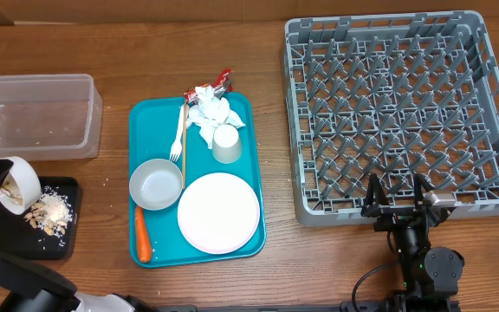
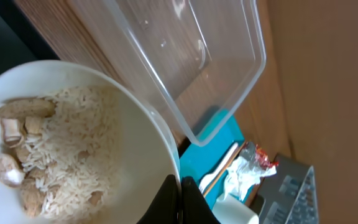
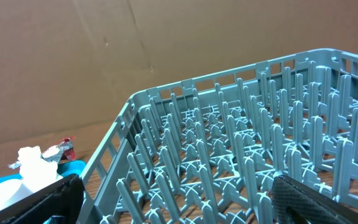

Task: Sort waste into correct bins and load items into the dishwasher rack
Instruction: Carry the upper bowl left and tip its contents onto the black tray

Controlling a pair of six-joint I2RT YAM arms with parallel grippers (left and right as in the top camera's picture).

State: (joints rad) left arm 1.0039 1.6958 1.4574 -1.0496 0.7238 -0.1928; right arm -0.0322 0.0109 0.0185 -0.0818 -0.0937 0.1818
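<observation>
Emptying the white bowl point(image 1: 17, 184) is the step in hand, I judge; overhead, it leans over the black tray point(image 1: 63, 243) on the bench, rice-and-nut scraps point(image 1: 50, 212) heaped beneath its lip, the clear tub point(image 1: 92, 104) just behind; the right tool point(image 1: 397, 204) hovers before the dishwasher rack point(image 1: 388, 24). Left wrist: the left tool point(image 2: 180, 196) is clamped on the bowl's rim, and much rice lies inside; tilt further, slowly, keeping the lip over the tray. Right wrist: jaws wide apart, holding nothing, rack pegs ahead.
</observation>
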